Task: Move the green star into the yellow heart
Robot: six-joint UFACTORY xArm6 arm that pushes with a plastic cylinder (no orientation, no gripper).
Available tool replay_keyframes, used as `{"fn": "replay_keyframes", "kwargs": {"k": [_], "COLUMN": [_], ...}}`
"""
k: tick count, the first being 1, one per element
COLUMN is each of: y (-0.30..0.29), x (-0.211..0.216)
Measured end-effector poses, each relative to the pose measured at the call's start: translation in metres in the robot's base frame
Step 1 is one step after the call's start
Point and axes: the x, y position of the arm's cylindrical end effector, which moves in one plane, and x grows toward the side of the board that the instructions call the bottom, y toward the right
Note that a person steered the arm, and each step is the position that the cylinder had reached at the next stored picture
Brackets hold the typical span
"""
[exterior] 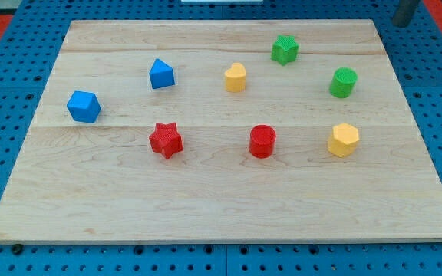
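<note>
From the view's left, the wooden board [206, 207] carries a blue cube [84, 106], a blue block [162, 73], a red star [166, 140], then the yellow heart [235, 77] with the green star [285, 49] near it, up and to its right, apart. Further right sit a red cylinder [262, 141], a green cylinder [343, 82] and a yellow hexagon [344, 139]; there are no containers. The dark rod [405, 11] shows at the top right corner, off the board, probably parked clear; I cannot tell exactly where its tip ends.

Dark grey cylindrical rod [405, 13]

On the table [206, 192], the green star [285, 49] sits just right of the yellow heart [235, 77], apart; my tip [402, 21], seemingly, hangs far right of it.
</note>
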Motion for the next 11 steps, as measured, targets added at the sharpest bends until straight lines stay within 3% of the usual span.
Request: {"fn": "replay_keyframes", "kwargs": {"k": [2,4,7,8,11], "y": [-0.027,-0.044,-0.225,-0.286,-0.365], "x": [0.089,0.056,0.055,0.075,0.133]}}
